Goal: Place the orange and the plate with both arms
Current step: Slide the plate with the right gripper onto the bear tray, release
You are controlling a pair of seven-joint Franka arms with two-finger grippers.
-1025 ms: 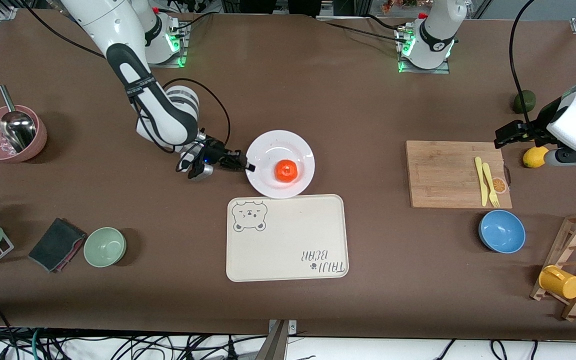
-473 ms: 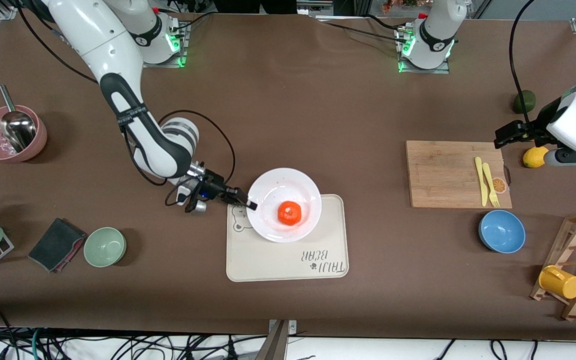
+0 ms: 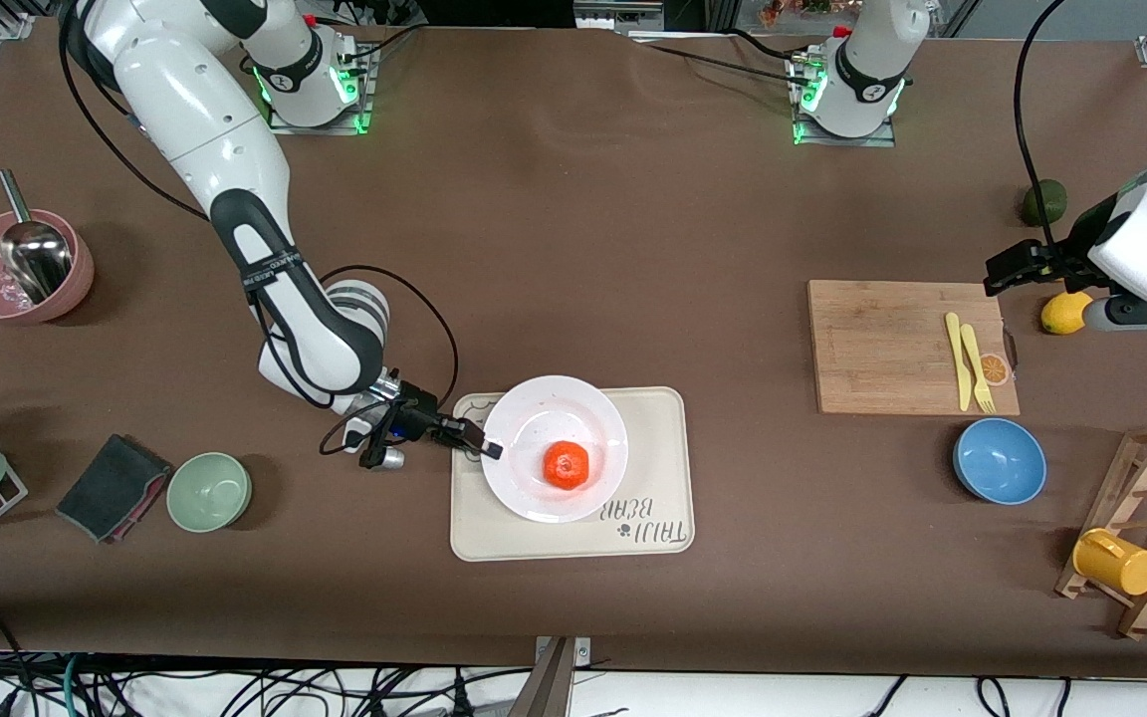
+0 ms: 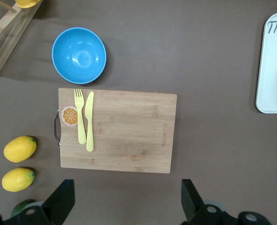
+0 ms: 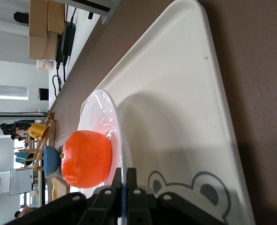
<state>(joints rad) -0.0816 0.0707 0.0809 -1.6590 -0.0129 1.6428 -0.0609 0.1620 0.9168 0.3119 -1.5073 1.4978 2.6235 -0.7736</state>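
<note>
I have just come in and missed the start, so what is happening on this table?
The right gripper is shut on the rim of the plate, which carries the orange and is now over the tray. The left gripper is open and waits above the table beside the cutting board, holding nothing.

Orange (image 3: 566,465) on plate (image 3: 534,493), plate over tray (image 3: 653,438) near the bench's (image 3: 633,219) front-camera edge, midway along. Right pincer (image 3: 490,449) clamped on the plate's rim, toward the right arm's end. Left pincer (image 3: 1004,267) over the cutting board's (image 3: 882,349) corner at the left arm's end, spread.
</note>
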